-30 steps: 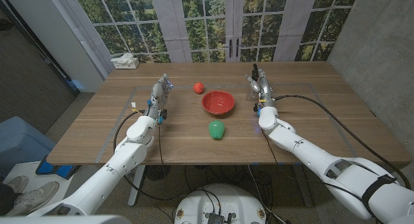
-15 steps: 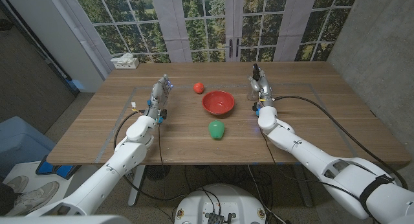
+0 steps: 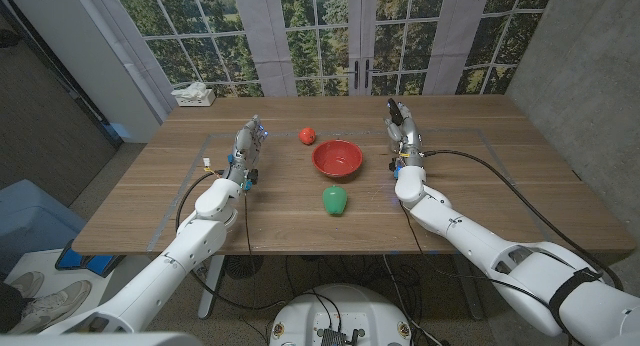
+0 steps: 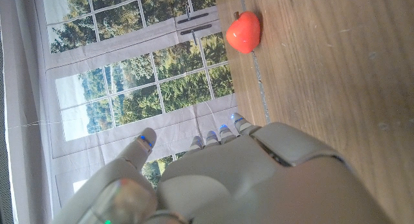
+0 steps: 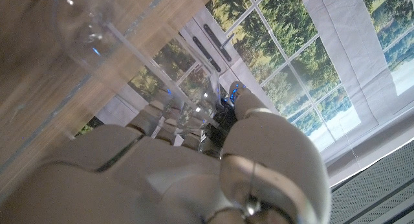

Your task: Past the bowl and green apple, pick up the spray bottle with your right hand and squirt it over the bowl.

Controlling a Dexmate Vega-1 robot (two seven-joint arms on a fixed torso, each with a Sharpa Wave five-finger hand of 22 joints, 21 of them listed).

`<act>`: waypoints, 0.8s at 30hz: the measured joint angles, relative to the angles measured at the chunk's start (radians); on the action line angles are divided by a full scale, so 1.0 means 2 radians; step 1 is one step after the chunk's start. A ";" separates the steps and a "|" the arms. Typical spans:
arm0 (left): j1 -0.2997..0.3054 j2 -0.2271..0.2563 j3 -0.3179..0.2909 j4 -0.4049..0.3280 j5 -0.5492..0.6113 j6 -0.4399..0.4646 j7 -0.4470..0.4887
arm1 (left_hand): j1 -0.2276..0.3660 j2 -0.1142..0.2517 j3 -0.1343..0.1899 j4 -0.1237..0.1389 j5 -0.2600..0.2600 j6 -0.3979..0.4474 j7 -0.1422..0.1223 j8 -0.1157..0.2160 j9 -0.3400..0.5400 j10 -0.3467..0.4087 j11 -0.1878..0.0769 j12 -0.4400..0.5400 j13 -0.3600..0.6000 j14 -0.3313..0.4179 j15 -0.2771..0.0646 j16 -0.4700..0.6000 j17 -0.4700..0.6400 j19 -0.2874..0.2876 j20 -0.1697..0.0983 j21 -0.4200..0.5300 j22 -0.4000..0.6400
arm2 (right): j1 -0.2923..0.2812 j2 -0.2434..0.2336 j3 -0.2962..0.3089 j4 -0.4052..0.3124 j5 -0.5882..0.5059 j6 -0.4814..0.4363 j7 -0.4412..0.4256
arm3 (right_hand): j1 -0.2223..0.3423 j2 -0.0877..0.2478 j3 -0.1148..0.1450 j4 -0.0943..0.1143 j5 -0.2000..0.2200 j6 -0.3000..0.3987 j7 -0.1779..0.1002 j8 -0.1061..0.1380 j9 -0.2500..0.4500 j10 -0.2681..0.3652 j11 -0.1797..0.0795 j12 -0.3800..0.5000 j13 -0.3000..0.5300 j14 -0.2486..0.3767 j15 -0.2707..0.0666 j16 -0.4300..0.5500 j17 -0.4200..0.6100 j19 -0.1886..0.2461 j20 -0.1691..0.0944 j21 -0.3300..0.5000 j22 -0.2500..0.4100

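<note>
The clear spray bottle (image 3: 393, 113) with a dark head stands at the far right of the red bowl (image 3: 337, 158). My right hand (image 3: 404, 139) is wrapped around it. In the right wrist view the fingers (image 5: 158, 114) curl around the bottle's transparent body (image 5: 90, 20), and the thumb lies along its other side. Whether the bottle's base touches the table I cannot tell. The green apple (image 3: 335, 199) lies nearer me than the bowl. My left hand (image 3: 246, 146) is held above the table left of the bowl, fingers straight and apart, holding nothing.
A small red fruit (image 3: 307, 135) lies beyond the bowl at its left, also seen from the left wrist (image 4: 244, 31). A white tissue box (image 3: 193, 94) sits at the table's far left corner. Windows stand behind the table.
My right hand has closed a little around the bottle. The left arm, bowl and apple have not moved.
</note>
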 measured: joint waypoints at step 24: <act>0.000 0.001 0.001 -0.003 -0.001 0.003 0.000 | 0.000 0.000 0.000 0.000 0.000 0.000 0.000 0.000 0.000 0.000 0.000 0.000 0.000 0.000 0.000 0.000 0.000 0.000 0.000 -0.003 0.000 | -0.001 0.001 0.003 0.001 0.009 0.011 0.004 | -0.060 -0.010 -0.062 0.034 0.006 -0.001 0.027 0.142 0.154 0.088 0.007 0.057 0.074 0.088 -0.002 0.048 0.046 0.036 -0.003 0.039 0.009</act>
